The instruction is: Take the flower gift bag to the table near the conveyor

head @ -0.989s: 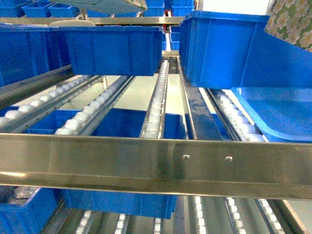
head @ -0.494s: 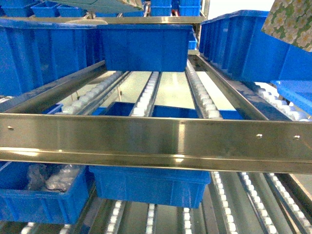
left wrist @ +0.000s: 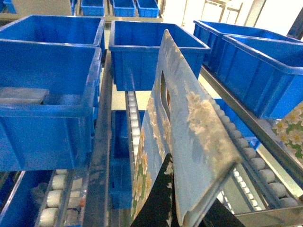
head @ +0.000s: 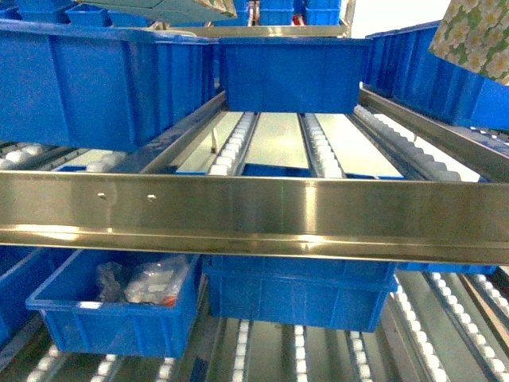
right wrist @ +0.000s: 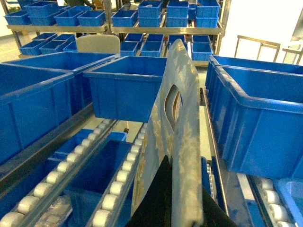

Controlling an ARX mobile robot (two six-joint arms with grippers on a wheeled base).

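A flower gift bag [left wrist: 189, 137] stands edge-on above the left gripper [left wrist: 187, 215] in the left wrist view, its flat pale-blue side with white blossoms rising up and away from the dark fingers [left wrist: 158, 198] at the bottom of the frame — the fingers are closed on the bag's lower edge, one on each face. An oval handle cutout shows in the upper part of the bag.

The right wrist view shows the same arrangement: a flowered bag [right wrist: 177, 123], held upright and edge-on, rises out of the right gripper [right wrist: 182, 208], whose dark fingers [right wrist: 156, 194] pinch its lower edge. Whether this is one bag or two cannot be told.

In the head view, corners of flowered paper show at the top right [head: 477, 36] and top left [head: 171, 8], both held high above the conveyor [head: 254, 215] — a shiny steel front rail with sloping lanes of white rollers behind it. Blue plastic bins [head: 103, 79] sit on the lanes, and a lower bin [head: 119, 306] holds clear plastic packets. More blue bins fill shelves [right wrist: 113, 28] in the background of the right wrist view.
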